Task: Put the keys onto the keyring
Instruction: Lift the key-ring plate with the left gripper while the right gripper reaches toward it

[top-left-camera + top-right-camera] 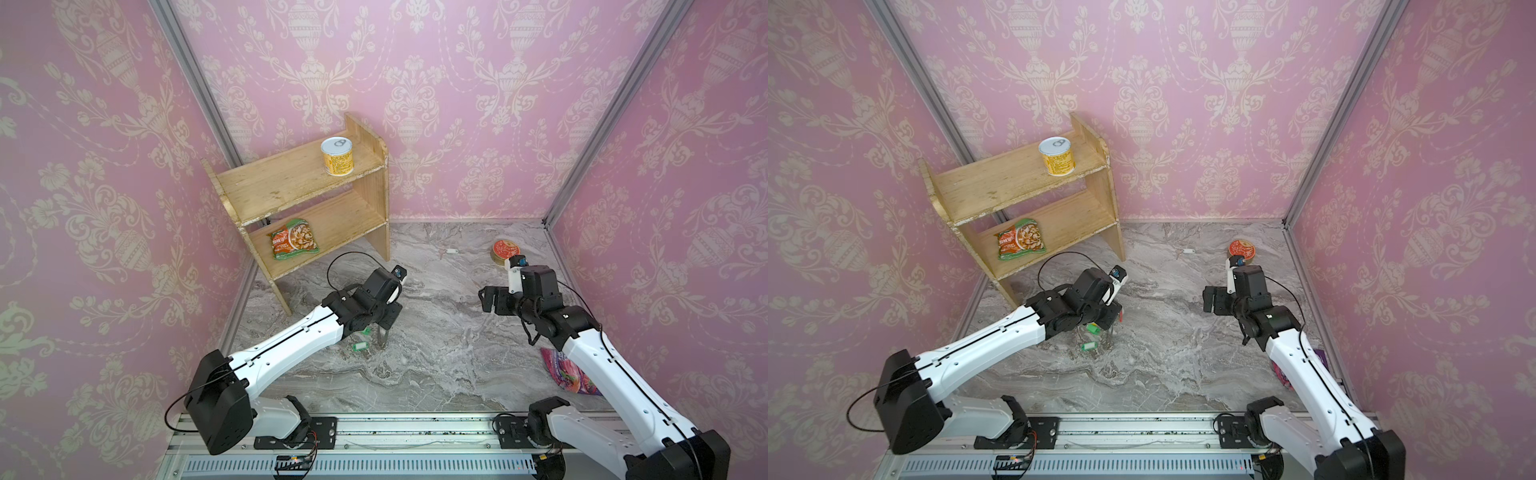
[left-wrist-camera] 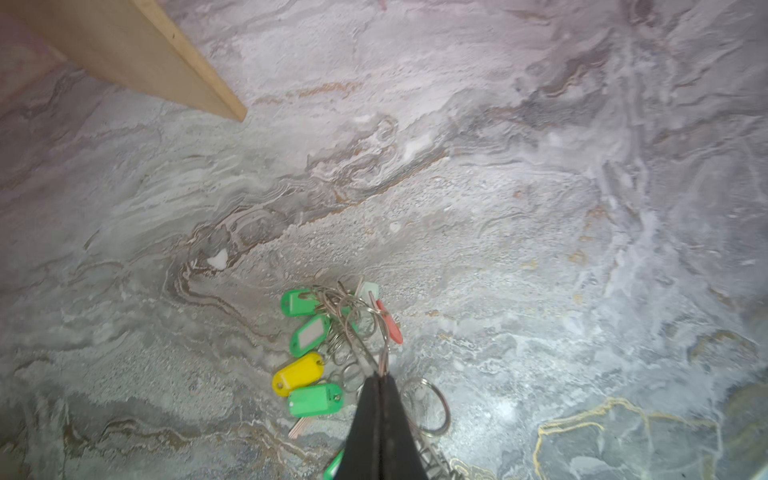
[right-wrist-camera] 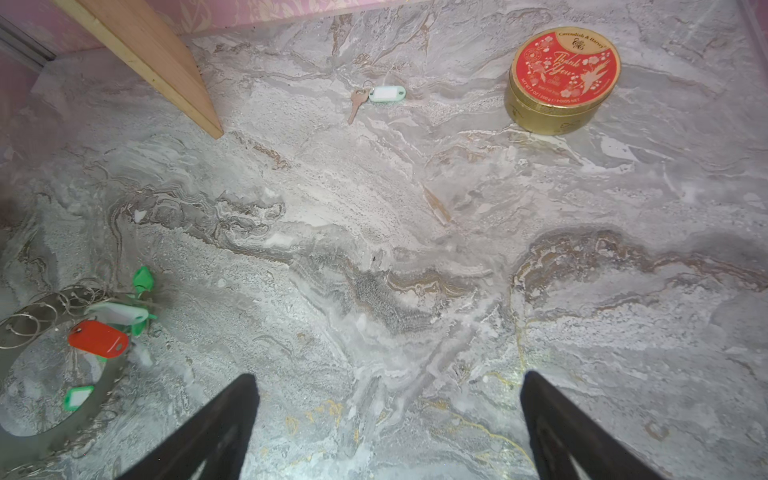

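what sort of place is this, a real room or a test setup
Most likely a staged robot test cell, not a real room: pink wallpaper panels sit between bare aluminium posts, and the left arm and right arm are mounted on a metal rail along the front edge of the marble-look tabletop.

Marble tabletop (image 3: 415, 249) (grey-veined) bears shelf (image 1: 291, 183), tin (image 3: 561, 79), white-tagged key (image 3: 384, 94), purple packet (image 1: 567, 374).

The can (image 1: 336, 156) stood atop the shelf (image 1: 286, 183), noodle packet (image 1: 294, 239) on lower board; in front the left gripper held up the keyring (image 3: 110, 374) — lone key (image 1: 452, 251) behind, tin (image 1: 505, 250) rightward.
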### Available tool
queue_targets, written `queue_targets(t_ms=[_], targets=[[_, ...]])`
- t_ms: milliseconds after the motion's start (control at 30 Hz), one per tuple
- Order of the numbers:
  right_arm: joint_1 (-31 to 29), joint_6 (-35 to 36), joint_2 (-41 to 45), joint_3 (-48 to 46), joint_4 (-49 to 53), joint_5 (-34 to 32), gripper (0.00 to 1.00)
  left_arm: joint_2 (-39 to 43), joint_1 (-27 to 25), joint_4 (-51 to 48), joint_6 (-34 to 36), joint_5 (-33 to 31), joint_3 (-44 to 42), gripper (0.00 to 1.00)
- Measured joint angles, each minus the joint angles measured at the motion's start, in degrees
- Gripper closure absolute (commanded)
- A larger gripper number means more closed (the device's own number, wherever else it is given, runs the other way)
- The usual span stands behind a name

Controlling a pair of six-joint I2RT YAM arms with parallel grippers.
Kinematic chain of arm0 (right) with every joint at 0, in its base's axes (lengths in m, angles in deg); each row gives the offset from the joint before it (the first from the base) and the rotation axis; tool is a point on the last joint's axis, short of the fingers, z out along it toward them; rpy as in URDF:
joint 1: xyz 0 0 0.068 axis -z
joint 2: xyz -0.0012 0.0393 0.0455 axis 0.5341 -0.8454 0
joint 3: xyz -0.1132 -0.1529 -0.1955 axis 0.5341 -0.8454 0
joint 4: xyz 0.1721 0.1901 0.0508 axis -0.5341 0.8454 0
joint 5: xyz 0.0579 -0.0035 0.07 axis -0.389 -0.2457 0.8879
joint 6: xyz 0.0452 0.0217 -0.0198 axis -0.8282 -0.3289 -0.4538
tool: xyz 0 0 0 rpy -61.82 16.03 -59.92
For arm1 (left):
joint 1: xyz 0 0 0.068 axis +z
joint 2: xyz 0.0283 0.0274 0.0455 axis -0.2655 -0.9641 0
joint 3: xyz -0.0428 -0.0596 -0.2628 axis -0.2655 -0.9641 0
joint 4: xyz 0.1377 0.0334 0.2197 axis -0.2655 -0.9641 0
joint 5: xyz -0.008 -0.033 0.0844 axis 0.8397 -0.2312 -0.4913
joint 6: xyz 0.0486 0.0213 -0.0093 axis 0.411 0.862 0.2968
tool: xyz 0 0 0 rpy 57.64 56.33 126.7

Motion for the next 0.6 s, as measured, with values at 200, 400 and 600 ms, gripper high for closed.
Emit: queue_targets(t_ms=[200, 400, 600], targets=[[-0.13, 0.94, 0.85, 0.0, -1.55, 4.96, 0.0, 6.1, 0.0, 4.35, 6.75, 10.25, -0.26, 1.0], [-1.22, 2.99, 1.7, 0.76, -3.87, 12.63, 0.01, 6.86, -0.02, 5.9, 10.84, 19.37, 0.76, 1.0], [-2.99, 6.12, 4.11, 2.56, -6.91, 24.13, 0.02, 6.86, -0.02, 9.64, 11.93, 27.71, 4.63, 1.0]])
